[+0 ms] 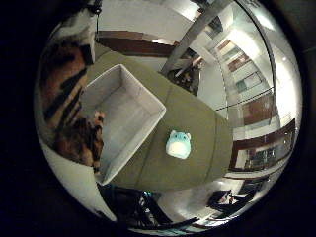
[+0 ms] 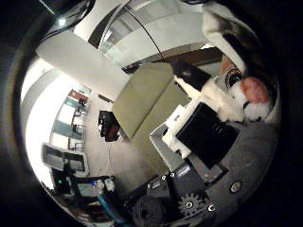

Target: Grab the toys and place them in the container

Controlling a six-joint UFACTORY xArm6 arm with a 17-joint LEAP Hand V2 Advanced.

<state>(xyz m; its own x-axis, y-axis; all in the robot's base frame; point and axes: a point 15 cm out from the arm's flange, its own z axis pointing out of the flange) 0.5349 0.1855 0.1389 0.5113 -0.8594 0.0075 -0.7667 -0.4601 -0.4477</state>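
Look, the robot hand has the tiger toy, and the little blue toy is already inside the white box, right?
Not quite. The little blue toy is not in the white box; it sits on the green table beside the box, as the little finger side palm view shows. The rest holds: the robot hand does have the tiger toy, close against the palm.

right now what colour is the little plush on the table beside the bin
Teal with a white belly, the plush shows best in the little finger side view.
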